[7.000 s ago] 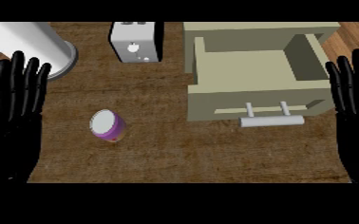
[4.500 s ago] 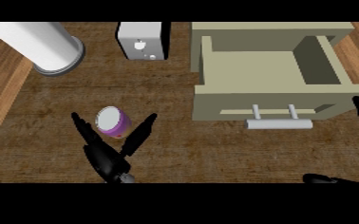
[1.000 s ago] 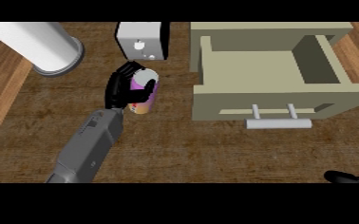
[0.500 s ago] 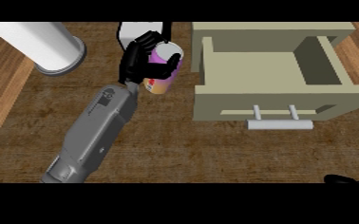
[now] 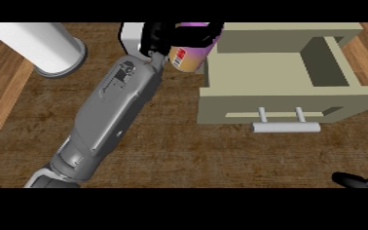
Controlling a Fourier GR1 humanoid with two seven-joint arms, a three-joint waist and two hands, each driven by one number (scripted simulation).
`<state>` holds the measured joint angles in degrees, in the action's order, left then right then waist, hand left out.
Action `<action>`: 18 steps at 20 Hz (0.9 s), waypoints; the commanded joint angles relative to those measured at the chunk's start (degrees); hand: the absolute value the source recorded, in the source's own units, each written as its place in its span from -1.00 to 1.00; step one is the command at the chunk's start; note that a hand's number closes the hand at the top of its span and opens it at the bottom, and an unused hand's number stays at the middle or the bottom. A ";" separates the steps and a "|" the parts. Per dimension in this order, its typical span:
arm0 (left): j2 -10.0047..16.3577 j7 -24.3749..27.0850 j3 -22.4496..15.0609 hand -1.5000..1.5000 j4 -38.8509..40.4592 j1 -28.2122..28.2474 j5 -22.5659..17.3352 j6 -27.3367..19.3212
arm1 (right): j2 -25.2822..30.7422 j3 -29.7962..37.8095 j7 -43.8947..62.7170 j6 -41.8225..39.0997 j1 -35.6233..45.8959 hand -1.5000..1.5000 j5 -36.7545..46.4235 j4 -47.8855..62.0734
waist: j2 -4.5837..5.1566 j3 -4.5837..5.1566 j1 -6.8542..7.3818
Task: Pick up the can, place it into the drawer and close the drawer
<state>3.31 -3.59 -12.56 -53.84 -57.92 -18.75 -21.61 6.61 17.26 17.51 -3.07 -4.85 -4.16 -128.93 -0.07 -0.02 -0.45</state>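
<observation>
Right hand (image 5: 351, 179) barely peeks in at the bottom corner (can't tell its state). Left forearm (image 5: 115, 107) runs diagonally up to the left hand (image 5: 159, 35), which is curled round the can (image 5: 185, 57), purple end farthest. The open drawer (image 5: 223, 108) sits just right of the can, so I'd guess it goes rightward next

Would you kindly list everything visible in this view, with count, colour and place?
can: one, purple top, tan body, upper middle, just left of the drawer.
drawer: one, beige, open, upper right.
drawer handle: one, pale grey bar, on the drawer's front.
cylinder: one, white, upper left corner.
box: one, white, top edge, mostly hidden behind the left hand.
counter: one, dark wood, under everything.
left forearm: one, grey, running from lower left towards the can.
left hand: one, black, fingers curled round the can.
right hand: one, black, only a tip at the lower right.
</observation>
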 commanded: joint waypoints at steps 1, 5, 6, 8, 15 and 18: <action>-0.86 -5.50 0.61 1.00 0.89 -6.18 1.99 -1.09 | -0.81 -1.15 1.61 1.07 0.36 -1.00 1.11 -2.28 | 0.04 0.01 -0.18; -3.23 -4.16 1.72 1.00 9.18 -13.99 2.02 -2.57 | 1.26 2.00 -0.11 -0.25 2.58 -1.00 -1.91 1.94 | 0.31 -0.02 -0.92; -3.24 -3.55 2.69 1.00 12.20 -14.63 1.93 -2.20 | -0.98 -0.34 -0.14 0.56 1.25 -1.00 -0.41 0.62 | 0.35 -0.02 -0.99; -3.27 -5.91 2.36 1.00 13.15 -19.05 1.06 -4.03 | -0.43 1.01 -2.64 -0.69 0.80 -1.00 -1.15 3.59 | 0.37 -0.05 -1.28; -3.30 -8.13 2.38 1.00 20.32 -25.95 -0.17 -3.14 | 0.12 0.91 -0.16 -0.56 0.13 -1.00 -0.95 -0.90 | 0.28 -0.04 -1.38; -3.30 -5.50 3.69 1.00 27.26 -30.30 -0.74 -1.52 | 3.30 3.39 1.28 -0.38 6.10 -1.00 -3.58 3.07 | 0.90 -0.08 -2.31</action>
<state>0.06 -9.74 -10.11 -32.46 -83.77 -19.12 -24.50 8.47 19.10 18.73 -3.59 -1.55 -6.49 -128.00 0.47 -0.07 -2.28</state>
